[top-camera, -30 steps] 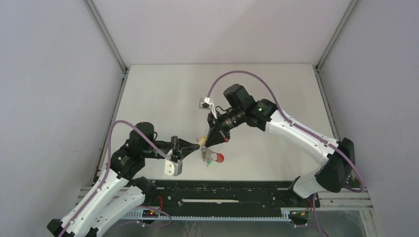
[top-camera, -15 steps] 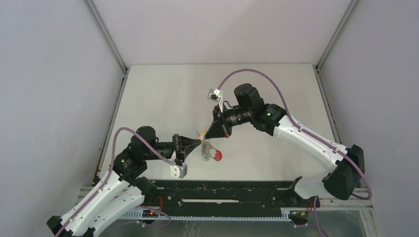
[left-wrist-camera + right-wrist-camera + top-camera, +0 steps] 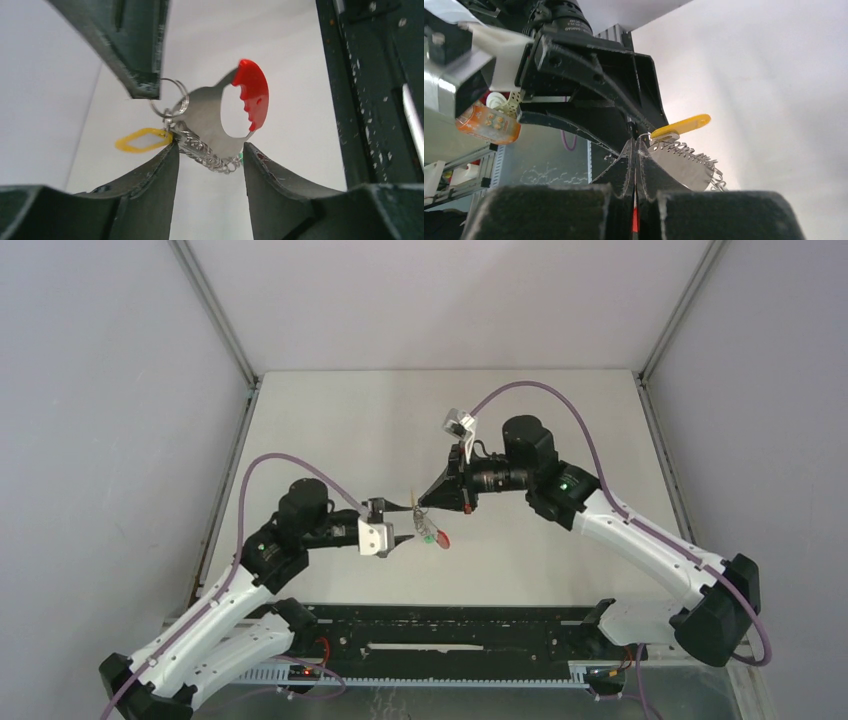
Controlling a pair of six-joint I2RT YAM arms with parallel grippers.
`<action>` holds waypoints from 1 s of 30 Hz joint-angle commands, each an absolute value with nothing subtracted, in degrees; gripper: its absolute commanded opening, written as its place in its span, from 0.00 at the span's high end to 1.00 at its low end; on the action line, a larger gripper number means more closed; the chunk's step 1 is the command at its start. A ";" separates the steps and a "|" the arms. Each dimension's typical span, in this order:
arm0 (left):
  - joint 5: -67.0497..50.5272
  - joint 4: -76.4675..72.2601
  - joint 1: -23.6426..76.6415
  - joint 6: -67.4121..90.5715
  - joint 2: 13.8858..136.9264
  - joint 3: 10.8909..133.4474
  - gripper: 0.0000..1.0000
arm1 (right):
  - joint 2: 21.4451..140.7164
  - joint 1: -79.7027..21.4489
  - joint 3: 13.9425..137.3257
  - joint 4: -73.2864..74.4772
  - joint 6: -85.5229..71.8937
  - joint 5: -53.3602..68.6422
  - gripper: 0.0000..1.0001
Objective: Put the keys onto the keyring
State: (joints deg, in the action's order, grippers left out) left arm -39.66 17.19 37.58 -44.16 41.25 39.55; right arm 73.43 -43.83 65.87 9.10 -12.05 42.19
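- Black left gripper (image 3: 406,522): released. You have its jaws standing apart, one finger on each side of the keyring (image 3: 202,120). Whether either finger touches it cannot be told.
- Yellow key (image 3: 142,141): its head sits at the left end of the keyring, against the small wire loops, up off the table (image 3: 330,440).
- Keyring: in the air between your two arms, hanging just below the tip of the right gripper (image 3: 421,504). It shows a flat silver plate with a red section (image 3: 253,95) on its right edge in the left wrist view.
- Green key (image 3: 427,537): you get only a green speck, beside the red section.
- Right gripper: clenched, fingers pressed together, grasping the keyring at its upper end. The arm reaches in from the right.
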 commanded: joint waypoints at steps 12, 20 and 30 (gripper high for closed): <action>-44.21 10.05 35.59 -21.48 41.16 47.13 0.52 | 66.54 -42.63 55.57 -16.14 -15.22 43.42 1.00; -43.77 10.55 35.59 -23.66 41.94 47.20 0.60 | 67.52 -43.25 55.55 -17.79 -14.79 45.55 1.00; -43.02 9.58 35.60 -21.76 42.32 47.23 0.67 | 67.45 -44.92 55.55 -17.13 -12.64 45.53 1.00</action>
